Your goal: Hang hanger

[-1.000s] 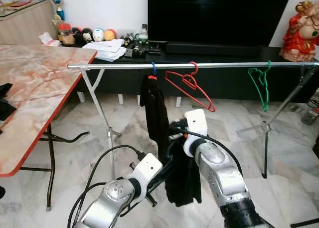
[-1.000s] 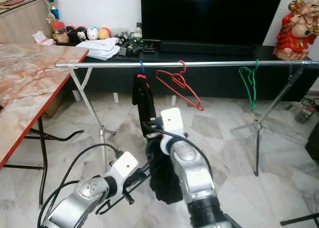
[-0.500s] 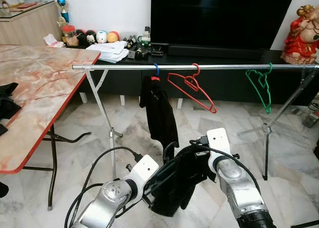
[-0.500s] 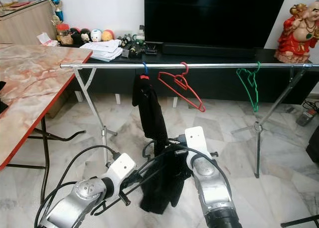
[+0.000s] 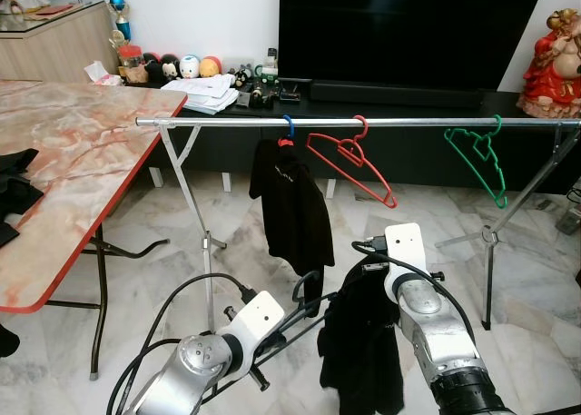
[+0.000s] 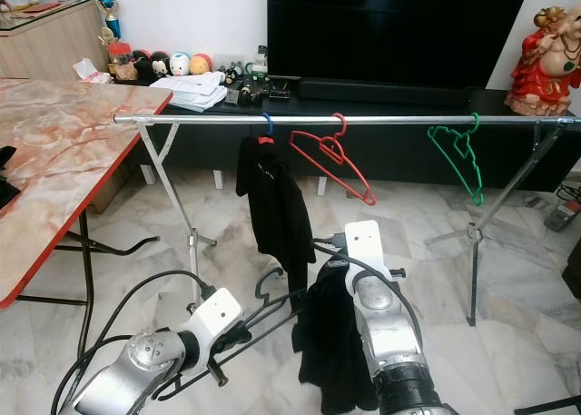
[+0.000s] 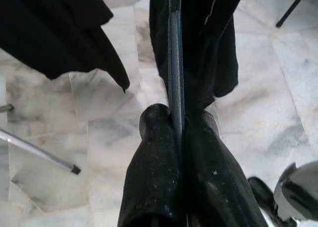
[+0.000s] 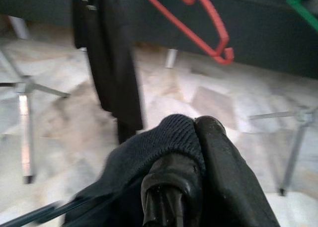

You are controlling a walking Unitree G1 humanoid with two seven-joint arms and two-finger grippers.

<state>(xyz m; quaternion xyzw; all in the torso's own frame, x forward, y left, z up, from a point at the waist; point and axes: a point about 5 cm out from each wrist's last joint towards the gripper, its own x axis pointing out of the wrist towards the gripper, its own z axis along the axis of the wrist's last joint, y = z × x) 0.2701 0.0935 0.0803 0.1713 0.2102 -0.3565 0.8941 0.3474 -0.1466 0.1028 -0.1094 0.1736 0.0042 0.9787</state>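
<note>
While the hanger (image 7: 175, 63) hangs low between my arms, draped in a limp black garment (image 5: 363, 351), my left hand (image 7: 179, 137) pinches its thin, stiff bar and my right hand (image 8: 198, 152) clamps the soft collar; the rail (image 5: 408, 122) waits above.

Right gripper (image 8: 196, 137) jaws pinch dark knit cloth (image 8: 149, 147), apparently over a hanger.

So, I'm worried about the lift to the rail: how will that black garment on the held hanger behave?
Likely floppy: the black garment droops in folds below the right gripper. It may swing or slide off, since the left gripper pinches only the thin hanger.
</note>
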